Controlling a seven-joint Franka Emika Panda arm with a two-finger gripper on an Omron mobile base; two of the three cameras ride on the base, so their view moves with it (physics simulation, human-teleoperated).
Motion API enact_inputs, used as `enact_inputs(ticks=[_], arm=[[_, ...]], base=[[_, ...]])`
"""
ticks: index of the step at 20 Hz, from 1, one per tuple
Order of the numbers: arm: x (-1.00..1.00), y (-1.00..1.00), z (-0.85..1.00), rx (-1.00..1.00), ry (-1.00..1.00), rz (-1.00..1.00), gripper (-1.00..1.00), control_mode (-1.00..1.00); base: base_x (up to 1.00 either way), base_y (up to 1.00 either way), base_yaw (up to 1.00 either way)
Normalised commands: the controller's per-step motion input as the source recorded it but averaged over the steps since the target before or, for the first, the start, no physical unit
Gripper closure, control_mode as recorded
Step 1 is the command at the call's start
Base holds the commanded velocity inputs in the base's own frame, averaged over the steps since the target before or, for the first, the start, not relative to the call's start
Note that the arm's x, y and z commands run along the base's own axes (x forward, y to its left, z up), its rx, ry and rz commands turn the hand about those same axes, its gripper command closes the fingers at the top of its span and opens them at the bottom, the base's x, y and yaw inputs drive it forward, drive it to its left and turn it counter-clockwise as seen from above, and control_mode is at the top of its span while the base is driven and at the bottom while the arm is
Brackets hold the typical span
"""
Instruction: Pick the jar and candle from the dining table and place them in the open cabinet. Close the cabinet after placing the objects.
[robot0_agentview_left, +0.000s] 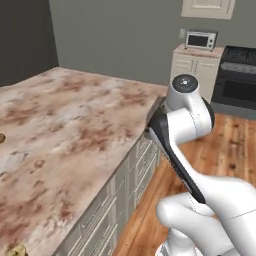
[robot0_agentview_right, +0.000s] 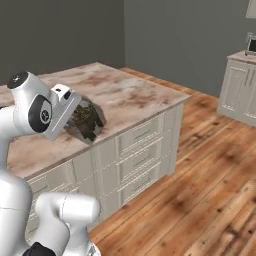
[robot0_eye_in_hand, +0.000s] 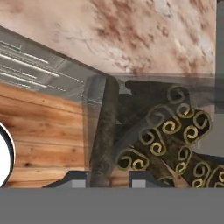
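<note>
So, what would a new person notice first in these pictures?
First, the big marbled dining table with cream drawers. Then the white arm at its near edge, where the fingers are closed on the glass jar of dark curled sticks, seen close up in the hand view. A toaster oven stands on the far counter.

Glossy white rounded arm (robot0_agentview_left: 200, 200), dark joint bands, grey cap

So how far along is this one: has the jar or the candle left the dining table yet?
Nothing looks placed yet. In hand: the end effector is shut on the jar, held near the edge of the dining table; the hand view shows its curled dark sticks close up. Left: carry the jar to the cabinet, fetch the candle, which I cannot make out for certain, then close the doors.
</note>
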Motion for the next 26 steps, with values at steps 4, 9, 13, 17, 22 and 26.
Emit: enact_inputs(ticks=[4,9,13,17,22,26], arm=[[0.0,0.0,0.0,0.0,0.0,0.0,1.0,1.0],[0.0,0.0,0.0,0.0,0.0,0.0,1.0,1.0],[0.0,0.0,0.0,0.0,0.0,0.0,1.0,1.0],[0.0,0.0,0.0,0.0,0.0,0.0,1.0,1.0],[0.0,0.0,0.0,0.0,0.0,0.0,1.0,1.0],[0.0,0.0,0.0,0.0,0.0,0.0,1.0,1.0]], base=[[0.29,-0.44,-0.42],[0.52,-0.33,-0.4],[0.76,-0.39,-0.29],[0.88,-0.29,-0.24],[0.8,-0.36,-0.24],[0.59,-0.23,-0.34]])
